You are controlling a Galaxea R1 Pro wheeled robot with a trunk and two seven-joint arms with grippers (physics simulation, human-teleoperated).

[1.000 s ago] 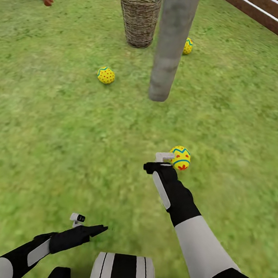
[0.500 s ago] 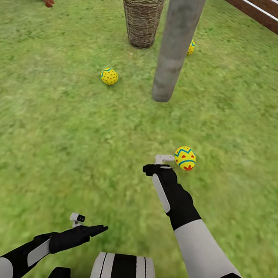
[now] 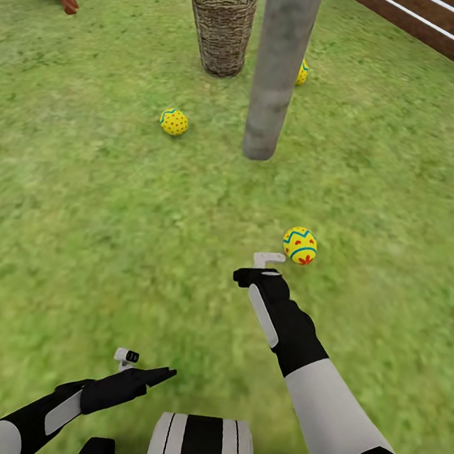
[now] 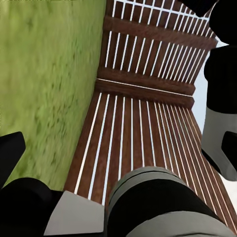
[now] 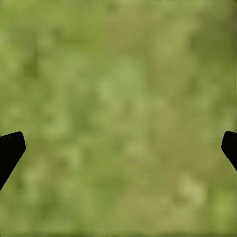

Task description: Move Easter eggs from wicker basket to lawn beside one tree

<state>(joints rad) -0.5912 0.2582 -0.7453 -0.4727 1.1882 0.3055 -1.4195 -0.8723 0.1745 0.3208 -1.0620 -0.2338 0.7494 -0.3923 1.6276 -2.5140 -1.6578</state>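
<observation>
Your right gripper [image 3: 248, 277] hangs over the lawn [image 3: 100, 227] in the near-middle of the scene, arm stretched forward. In the right wrist view its two dark fingertips [image 5: 11, 150] sit at opposite edges of the picture with blurred grass between them, so the jaws stand wide apart and hold nothing.

One Easter egg [image 3: 299, 245] lies on the grass just beyond and slightly right of that gripper, close to it but not touching; you can see its blue zigzag band and a red flower low on the shell. A second egg [image 3: 174, 121] lies farther off to the left, on open grass between you and the wicker basket [image 3: 222, 25]. The third egg [image 3: 302, 72] is at the far side of the tree trunk [image 3: 276, 70], partly hidden behind it, showing at the trunk's right edge.

The pale grey trunk stands upright in the far middle, its base meeting the grass ahead of the right gripper. The basket stands upright just left of the trunk and a little farther away; its inside cannot be made out from here.

Your left gripper [image 3: 161, 374] is held low and near, close to the robot's body, pointing right. Whether its jaws are apart or together you cannot tell. The left wrist view looks across grass to the brown slatted fence [image 4: 143, 128].
</observation>
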